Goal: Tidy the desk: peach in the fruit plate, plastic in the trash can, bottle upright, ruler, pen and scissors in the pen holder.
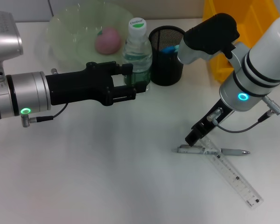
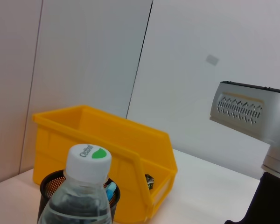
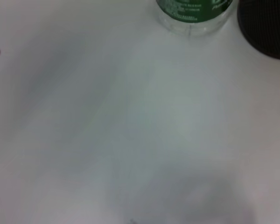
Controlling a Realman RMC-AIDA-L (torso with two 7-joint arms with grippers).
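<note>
From the head camera you see the left gripper [image 1: 139, 80] reaching in from the left, its fingers in front of the bottle [image 1: 137, 52], which stands upright with its white cap on. The peach [image 1: 108, 40] lies in the pale green plate [image 1: 65, 32] behind the bottle. Just beside the bottle stands the black mesh holder [image 1: 166, 56], with something blue inside. The yellow bin [image 1: 233, 32] sits at the far right. The right gripper [image 1: 194, 138] is low over the table [image 1: 93, 168], its tip at the pen [image 1: 210, 150], which lies across the clear ruler [image 1: 233, 177]; you cannot tell how its jaws stand.

In the left wrist view you look past the bottle [image 2: 81, 196] cap to the holder [image 2: 53, 196] right behind it and the bin [image 2: 107, 158] beyond. Part of the right arm [image 2: 252, 116] shows at the edge.

The right wrist view gives you mostly bare table [image 3: 130, 121], with the base of the bottle [image 3: 193, 14] and an arc of the holder [image 3: 266, 28] at one edge. No fingers show.
</note>
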